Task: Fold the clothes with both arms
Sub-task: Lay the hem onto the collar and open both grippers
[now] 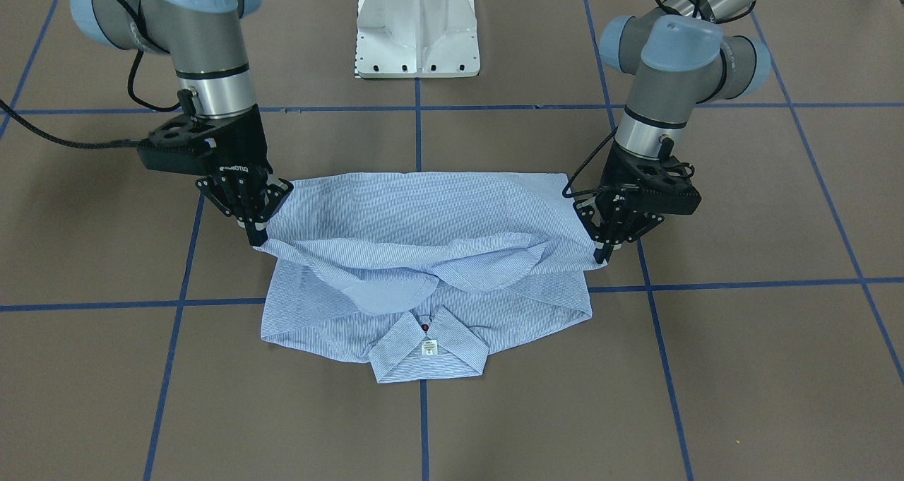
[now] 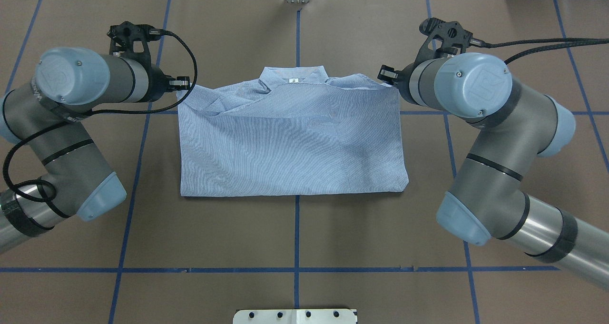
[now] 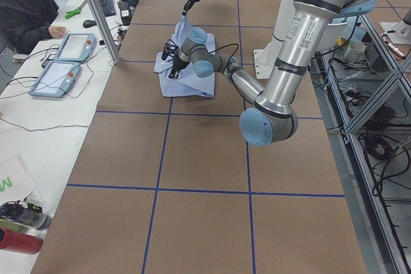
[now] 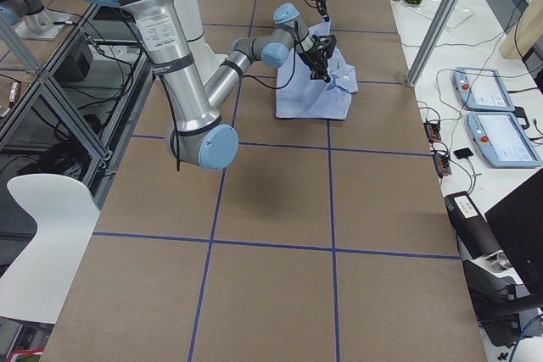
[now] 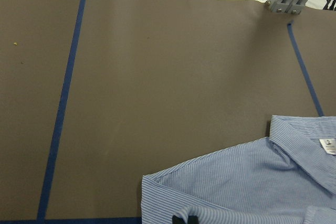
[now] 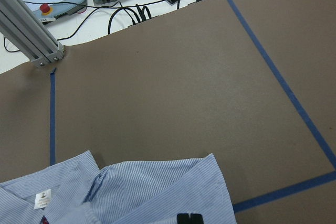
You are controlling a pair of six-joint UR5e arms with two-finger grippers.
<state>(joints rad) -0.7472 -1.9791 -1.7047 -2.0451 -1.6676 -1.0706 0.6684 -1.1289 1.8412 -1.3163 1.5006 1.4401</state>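
Note:
The light blue striped shirt (image 1: 424, 220) lies folded on the brown table, collar (image 1: 427, 354) and white label toward the operators' side. Its lower half is doubled over toward the collar, and the loose edge sags between the two grippers. My left gripper (image 1: 606, 253) is shut on one corner of that upper layer. My right gripper (image 1: 257, 238) is shut on the other corner. In the overhead view the shirt (image 2: 290, 143) spans the space between both wrists. In each wrist view, the shirt (image 5: 252, 182) (image 6: 147, 192) fills the bottom, with black fingertips (image 5: 192, 219) (image 6: 189, 217) at the lower edge.
The white pedestal base (image 1: 418, 25) stands behind the shirt. Blue tape lines (image 1: 417, 135) grid the brown table. A person (image 3: 26, 4) sits at a side bench with control tablets (image 3: 64, 62). An aluminium post (image 6: 31, 40) stands at the table's far edge.

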